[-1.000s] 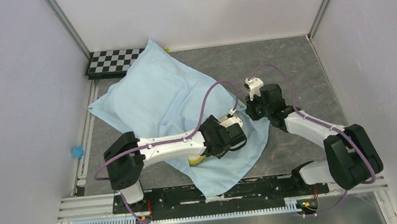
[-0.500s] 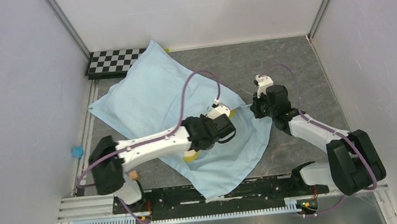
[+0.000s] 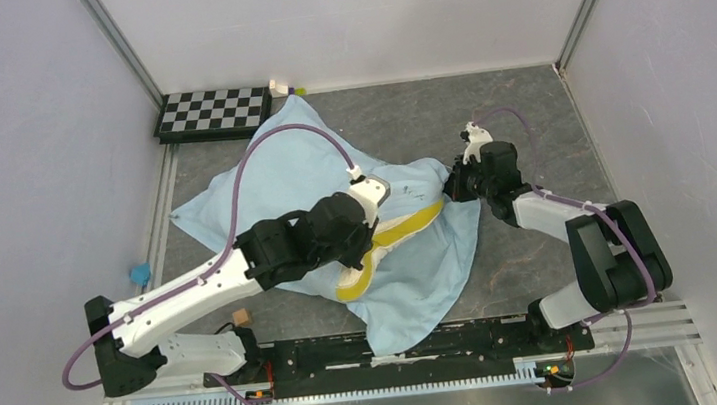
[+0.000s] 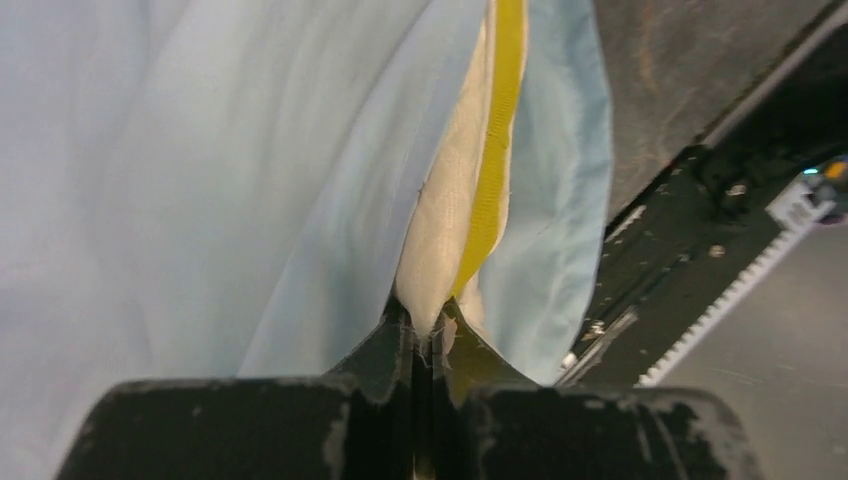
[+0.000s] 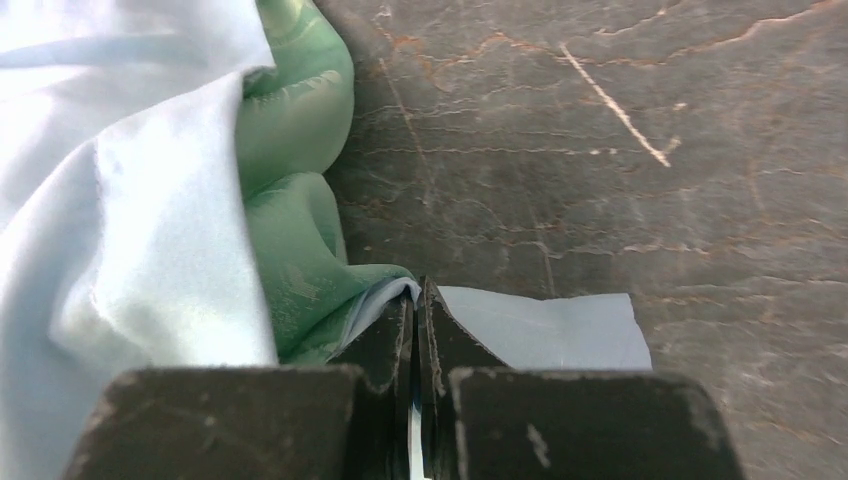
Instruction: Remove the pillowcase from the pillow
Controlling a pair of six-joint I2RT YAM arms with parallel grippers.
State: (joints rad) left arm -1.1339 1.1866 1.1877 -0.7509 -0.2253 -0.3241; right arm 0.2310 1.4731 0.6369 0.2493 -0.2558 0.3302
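The light-blue pillowcase [image 3: 272,186] lies wrinkled across the middle of the table. The pillow [image 3: 407,225] shows at its right opening as a cream strip with a yellow band; the rest is hidden inside. My left gripper [image 3: 373,251] is shut on the middle of the pillow's cream edge [image 4: 440,240], with the pillowcase [image 4: 200,150] on both sides of my left gripper [image 4: 428,325]. My right gripper [image 3: 451,190] is shut on the pillowcase's thin blue edge [image 5: 540,325] low on the table, with the pale green inner flap [image 5: 295,230] bunched left of my right gripper [image 5: 418,295].
A checkerboard [image 3: 214,110] lies at the back left corner. A small blue object [image 3: 141,274] sits by the left wall and a small brown cube [image 3: 241,317] near the left arm's base. The black rail [image 3: 400,344] runs along the near edge. Grey walls enclose three sides.
My left gripper has shut on the pillow's edge and risen, baring more of the yellow band. My right gripper has shut on the pillowcase edge. The cloth has shifted.
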